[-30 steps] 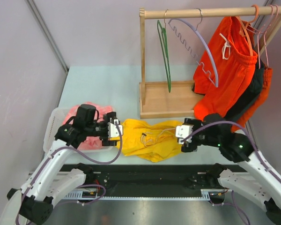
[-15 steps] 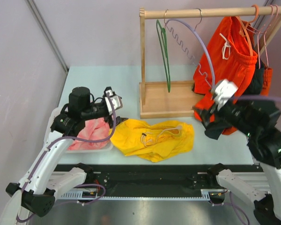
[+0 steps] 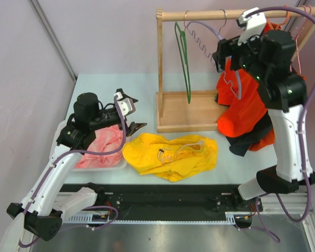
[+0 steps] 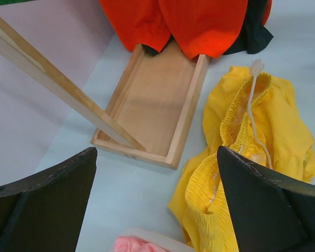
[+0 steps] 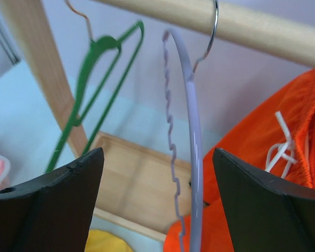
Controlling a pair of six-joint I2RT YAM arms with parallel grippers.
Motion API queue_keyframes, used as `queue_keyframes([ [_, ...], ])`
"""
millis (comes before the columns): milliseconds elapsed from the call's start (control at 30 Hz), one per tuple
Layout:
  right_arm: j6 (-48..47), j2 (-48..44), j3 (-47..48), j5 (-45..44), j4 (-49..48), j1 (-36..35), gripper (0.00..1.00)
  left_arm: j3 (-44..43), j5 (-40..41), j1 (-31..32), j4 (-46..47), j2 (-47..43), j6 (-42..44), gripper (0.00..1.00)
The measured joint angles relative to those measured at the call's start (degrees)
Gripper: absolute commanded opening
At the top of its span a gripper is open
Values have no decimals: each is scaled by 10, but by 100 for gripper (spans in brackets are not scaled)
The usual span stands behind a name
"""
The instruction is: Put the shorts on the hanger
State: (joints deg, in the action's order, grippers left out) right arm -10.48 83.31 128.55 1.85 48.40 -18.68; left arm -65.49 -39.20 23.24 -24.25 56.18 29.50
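Far left: white bin [image 3: 60, 134] with pink cloth [image 3: 102, 147] inside. Above it, left gripper [image 4: 157, 205], jaws spread wide, nothing between them, aimed across the table toward the rack's base.

Just right of the bin: shorts [image 3: 170, 155], flat on the table in a crumpled heap, gripped by neither arm. Long axis left to right, roughly along the near edge. Gathered waistband on the far side, toward the rack, with drawstring [image 4: 252, 105] trailing over it to the right. Leg openings not to be told apart in the folds.

Centre, further back: wooden rack [image 3: 160, 68] with a green hanger [image 3: 185, 58] on its rod.

Right of that: hanger [image 5: 193, 131], hooked over the rod, hook up, long axis dropping steeply down and to the right, lower end against the orange shorts [image 3: 247, 100]. Wavy bar on the left, smooth curved arm on the right.

Raised to rod height: right gripper [image 5: 157, 157], jaws wide, holding nothing. Hanger framed between the fingers in the wrist view; whether actually between them or beyond the tips, cannot tell.

Progress, by judgement: shorts laid on the table by both arms. Step in hand looks like fetching the hanger. Left to do: grip it, lift it off the rod, bring hanger and shorts together, get the shorts onto it.
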Motion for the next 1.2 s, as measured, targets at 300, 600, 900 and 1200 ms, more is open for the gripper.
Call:
queue_keyframes([
  [300, 0, 73, -15, -41, 46, 7, 63, 1, 0, 1, 11, -17, -2, 100],
  [600, 20, 44, -82, 16, 36, 21, 17, 2, -1, 2, 17, -25, -2, 100],
  [900, 56, 26, -101, 66, 16, 59, 0, 3, -3, 2, 21, -22, -2, 100],
  [1200, 78, -76, -209, 105, -45, 77, 0, 2, -3, 3, 22, -20, -1, 100],
])
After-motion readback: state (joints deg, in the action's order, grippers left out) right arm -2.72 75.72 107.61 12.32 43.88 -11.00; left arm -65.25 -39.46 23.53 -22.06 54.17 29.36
